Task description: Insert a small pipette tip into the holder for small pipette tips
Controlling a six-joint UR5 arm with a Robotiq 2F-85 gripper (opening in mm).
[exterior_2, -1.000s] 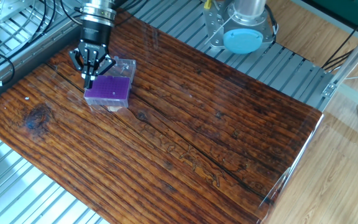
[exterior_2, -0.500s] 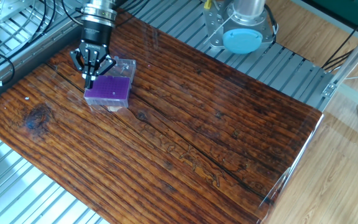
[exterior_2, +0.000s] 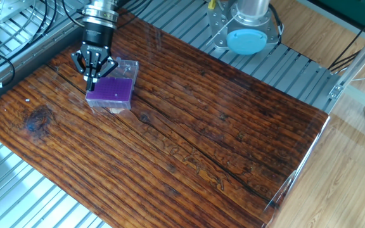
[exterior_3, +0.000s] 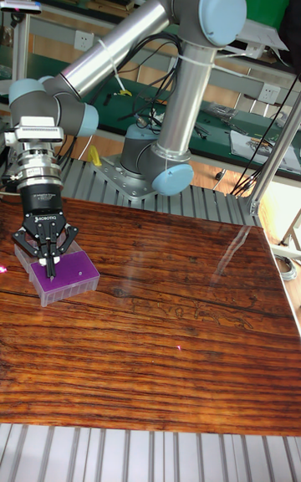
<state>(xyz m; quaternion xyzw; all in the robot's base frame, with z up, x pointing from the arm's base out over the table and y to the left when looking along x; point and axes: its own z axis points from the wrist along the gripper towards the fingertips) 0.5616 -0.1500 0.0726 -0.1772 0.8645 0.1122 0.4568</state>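
- Fixed view: the holder for small pipette tips [exterior_2: 111, 92] sits near the far left corner of the wooden table [exterior_2: 189, 139], its purple perforated top facing up and a clear lid or wall rising along its far side.
- The gripper [exterior_2: 92, 81] slants down from the arm [exterior_2: 99, 19] over the holder's left edge, its fingertips right at the purple plate's rim.
- The two fingers converge to a point at the bottom; whether a pipette tip is pinched between them is too small to tell.
- Tall fixed view: the holder [exterior_3: 65, 276] lies at the left side of the table [exterior_3: 167, 340], directly under the gripper [exterior_3: 49, 269].
- Here the black fingers [exterior_3: 43, 249] are drawn together, and a thin dark point reaches down onto the near-left part of the purple top.
- Contact with the plate's holes cannot be made out.
- The arm [exterior_3: 125, 47] arches in from the base [exterior_3: 159, 168] behind the table.
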